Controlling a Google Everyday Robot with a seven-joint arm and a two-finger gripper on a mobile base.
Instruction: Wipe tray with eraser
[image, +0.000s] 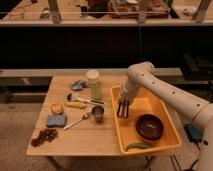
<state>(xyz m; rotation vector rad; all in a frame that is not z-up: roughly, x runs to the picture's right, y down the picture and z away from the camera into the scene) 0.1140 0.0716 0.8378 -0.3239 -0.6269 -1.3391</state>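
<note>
While hanging with the dark two-finger gripper (122, 109) just inside the left wall of the large yellow-orange rectangular plastic tray (148, 103), at the right of the light wooden table (80, 141), looks early in the wipe. Cannot tell whether gripping an eraser or nothing. Possibly yet to fetch: blue-grey rectangular pad (56, 120), well apart at the table's left. Inside the tray: dark brown round bowl (149, 127), seemingly empty, and slim green curved item (136, 146) by the front rim. Leaves most of the bare floor unwiped, by judgement.

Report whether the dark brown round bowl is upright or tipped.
Upright: the dark brown round bowl sits rim up in the yellow-orange plastic tray. The gripper hangs over the tray's left side.
</note>
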